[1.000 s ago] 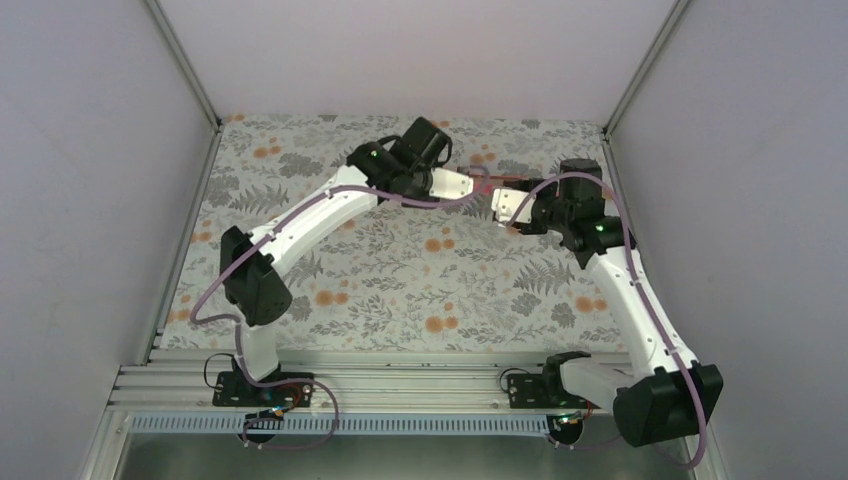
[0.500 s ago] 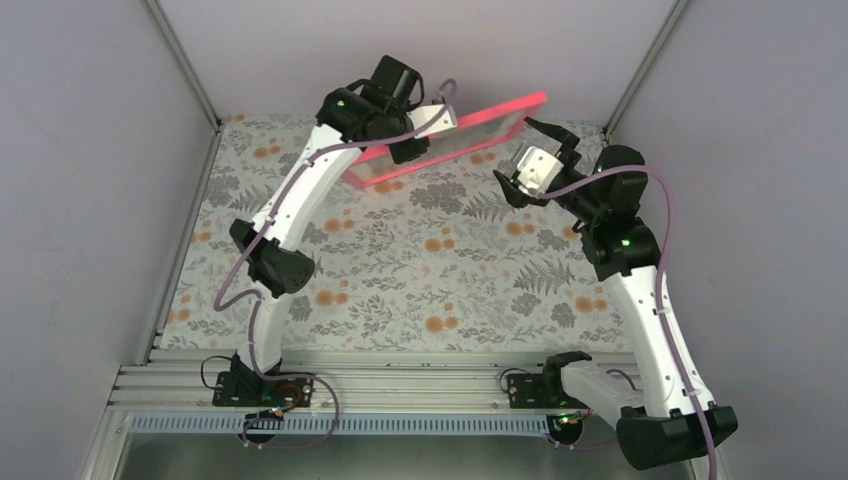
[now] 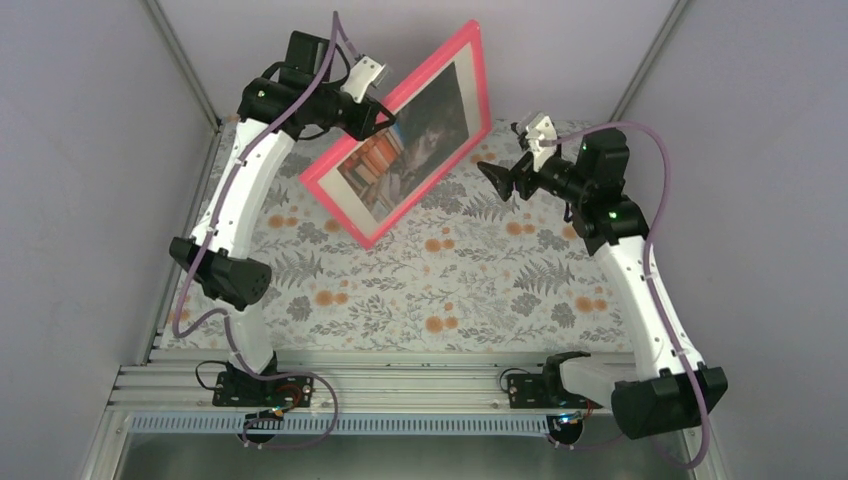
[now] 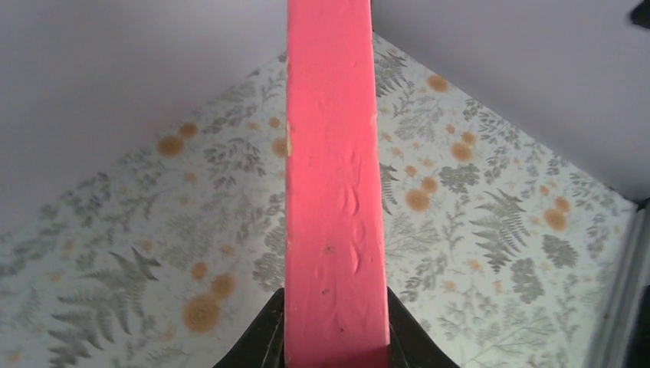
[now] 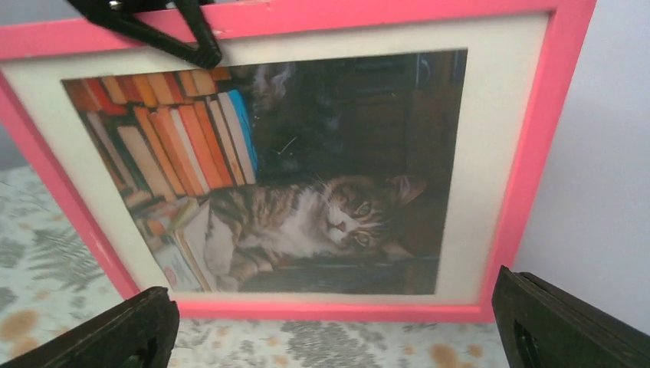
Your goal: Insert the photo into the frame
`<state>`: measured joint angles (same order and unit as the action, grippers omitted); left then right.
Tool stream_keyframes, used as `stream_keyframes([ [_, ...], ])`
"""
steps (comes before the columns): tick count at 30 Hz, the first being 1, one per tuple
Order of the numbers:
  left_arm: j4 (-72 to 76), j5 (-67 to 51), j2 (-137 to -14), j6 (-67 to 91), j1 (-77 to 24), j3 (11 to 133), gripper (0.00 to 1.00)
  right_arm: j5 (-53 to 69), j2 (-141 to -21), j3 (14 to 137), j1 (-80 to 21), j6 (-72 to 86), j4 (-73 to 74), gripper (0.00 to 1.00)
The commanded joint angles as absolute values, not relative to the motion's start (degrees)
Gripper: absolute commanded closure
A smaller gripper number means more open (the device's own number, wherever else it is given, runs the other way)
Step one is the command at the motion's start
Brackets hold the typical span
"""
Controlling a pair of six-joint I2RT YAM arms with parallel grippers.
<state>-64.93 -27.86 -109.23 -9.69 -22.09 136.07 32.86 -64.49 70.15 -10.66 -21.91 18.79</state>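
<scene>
Photo (image 5: pixel 306 192) sits inside the frame (image 3: pixel 333 210), behind the pane, cat and book stacks showing with a pale border all round. Frame is held up over the far half of the tabletop (image 3: pixel 450 290), front face turned toward the camera above and toward the right arm. It looks clear of the surface, though its low corner is hard to judge. Left pincer (image 3: pixel 378 115) is clamped on the frame's upper long rim; the left wrist view shows a dark finger on each side of the pink edge, which runs straight away from the lens. Right pincer (image 3: pixel 508 155) is spread wide and holds nothing. It hangs just off the frame's right-hand end, apart from it, pointed at the glass; its wrist view takes in nearly the whole front between the two splayed fingers. Long axis in the overhead view runs from low at the left-centre to high at the far right, so the raised short end is the part nearest the right pincer, lying to its left. Left arm alone carries the load. Judgement: insertion looks done, with the picture seated. A next move would turn on that gap, either the right arm closing on the near short edge or the left arm lowering the frame flat.
</scene>
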Motion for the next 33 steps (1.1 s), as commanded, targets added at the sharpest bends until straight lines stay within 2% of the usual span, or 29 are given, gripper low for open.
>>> stream_keyframes([
  [1,-52.44,-40.1,-101.03,0.69,-20.91,131.01,0.98,42.77,-67.71,72.01,-8.34,-7.2,20.67,0.0],
  [7,-43.6,-55.38,-93.82,14.16,-14.42,111.88,0.97,50.73,-69.26,67.46,-3.27,4.53,17.72,0.0],
  [11,-39.4,-57.26,-91.57,20.06,-8.25,98.36,0.98,52.64,-72.1,64.76,0.39,15.36,16.92,0.0],
  [14,-30.74,-58.71,-89.92,28.01,-4.62,86.41,0.98,56.84,-73.24,61.49,2.59,23.35,14.98,0.0],
  [18,-19.67,-57.27,-87.84,33.66,-3.48,74.54,0.98,60.2,-74.34,56.12,4.57,30.77,13.14,0.0],
  [24,-13.72,-49.52,-88.57,34.53,-3.17,63.4,0.98,60.92,-77.23,50.3,6.07,39.14,12.92,0.01],
  [33,-8.71,-42.49,-96.01,31.33,-3.41,50.86,0.98,66.35,-86.78,49.06,6.27,36.53,15.83,0.06],
])
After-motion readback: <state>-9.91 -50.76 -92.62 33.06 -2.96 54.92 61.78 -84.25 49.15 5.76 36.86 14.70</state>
